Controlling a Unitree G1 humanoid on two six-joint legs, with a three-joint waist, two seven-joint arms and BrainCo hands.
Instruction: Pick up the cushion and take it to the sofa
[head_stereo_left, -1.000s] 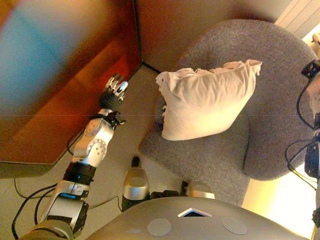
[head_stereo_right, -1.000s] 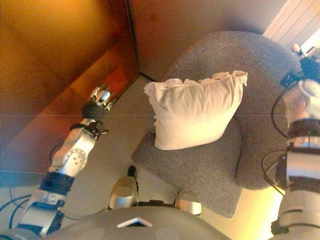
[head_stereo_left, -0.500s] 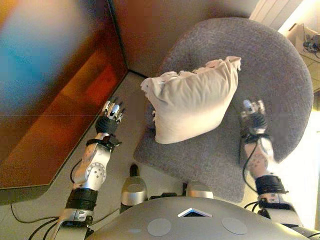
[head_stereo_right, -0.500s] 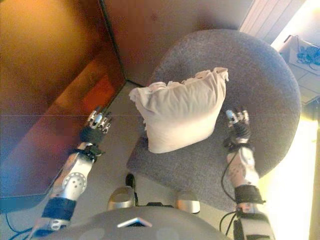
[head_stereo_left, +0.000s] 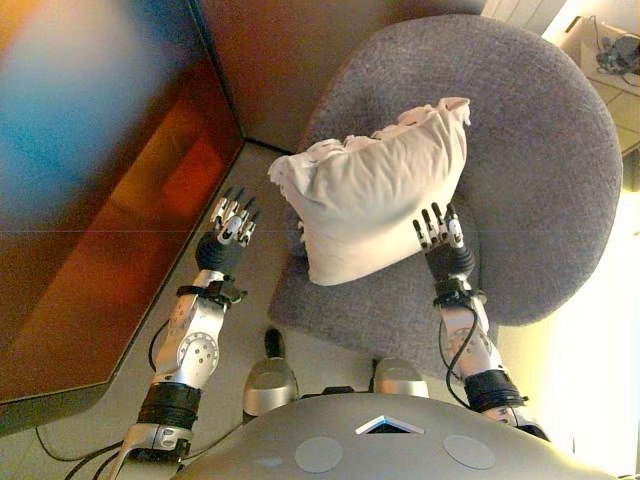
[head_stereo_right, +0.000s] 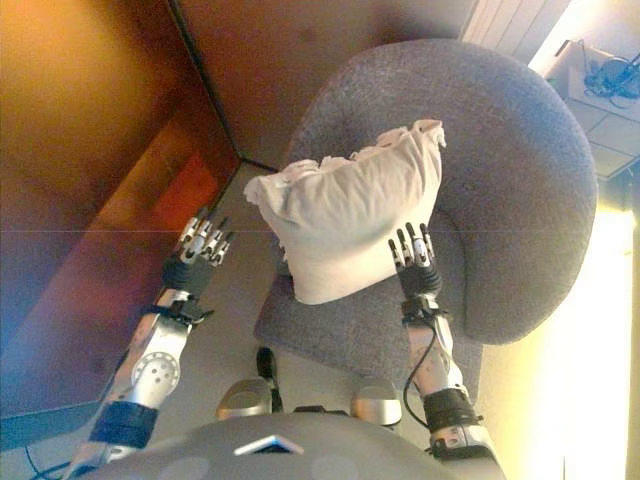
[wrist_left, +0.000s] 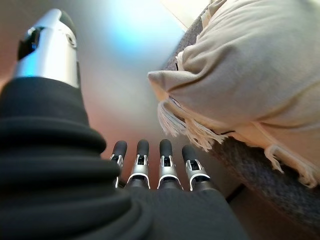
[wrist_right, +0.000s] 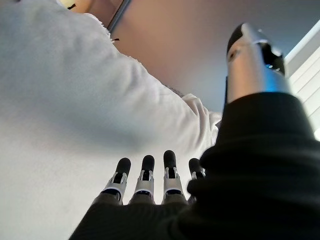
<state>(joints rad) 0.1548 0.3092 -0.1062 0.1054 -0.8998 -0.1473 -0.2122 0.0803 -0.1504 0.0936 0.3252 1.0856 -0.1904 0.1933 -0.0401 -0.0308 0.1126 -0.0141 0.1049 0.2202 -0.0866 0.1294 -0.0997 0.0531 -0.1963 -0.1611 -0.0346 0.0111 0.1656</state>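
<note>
Leaning against the curved back of a grey armchair (head_stereo_left: 540, 170), the cream cushion (head_stereo_left: 375, 200) stands propped on one edge upon the seat, fringed corners free, which leaves both its flanks exposed for a two-sided clasp. The right hand (head_stereo_left: 440, 240) is raised with fingers straight and spread, just beside the cushion's lower right side; its wrist view shows the cloth filling the space past the fingertips, though whether they touch it I cannot tell. The left hand (head_stereo_left: 228, 225) hovers over the floor off the chair's left edge, fingers likewise straight and apart, holding nothing, with the cushion's fringed corner (wrist_left: 172, 125) a little ahead of it. A reddish-brown wall panel (head_stereo_left: 120, 250) stands close on the left and could crowd that arm's swing inward; no sofa shows in these views
</note>
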